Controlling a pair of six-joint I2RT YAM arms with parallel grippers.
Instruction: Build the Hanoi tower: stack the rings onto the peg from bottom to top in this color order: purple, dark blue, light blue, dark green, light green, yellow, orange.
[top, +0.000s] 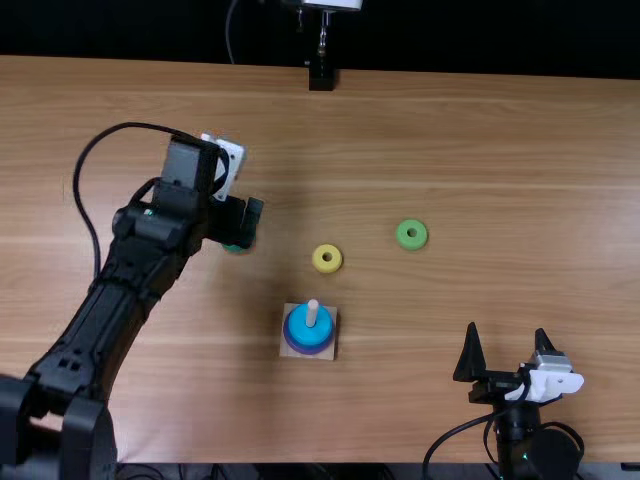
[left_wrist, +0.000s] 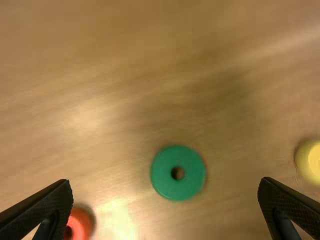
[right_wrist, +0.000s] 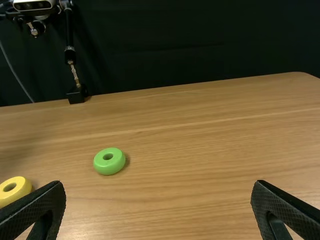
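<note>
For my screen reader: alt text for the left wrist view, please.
Dark green ring on the wooden table, framed by the open left gripper; an orange ring and a yellow ring partly visible to either side.

Black, jointed left arm (top: 118, 265) with looping black cable (top: 77, 185) and white wrist casing (top: 235, 157); black right arm (top: 514, 430) with white wrist shell (top: 552, 384); right gripper (top: 506, 329) with tapered, finely textured black fingers (right_wrist: 40, 202).
</note>
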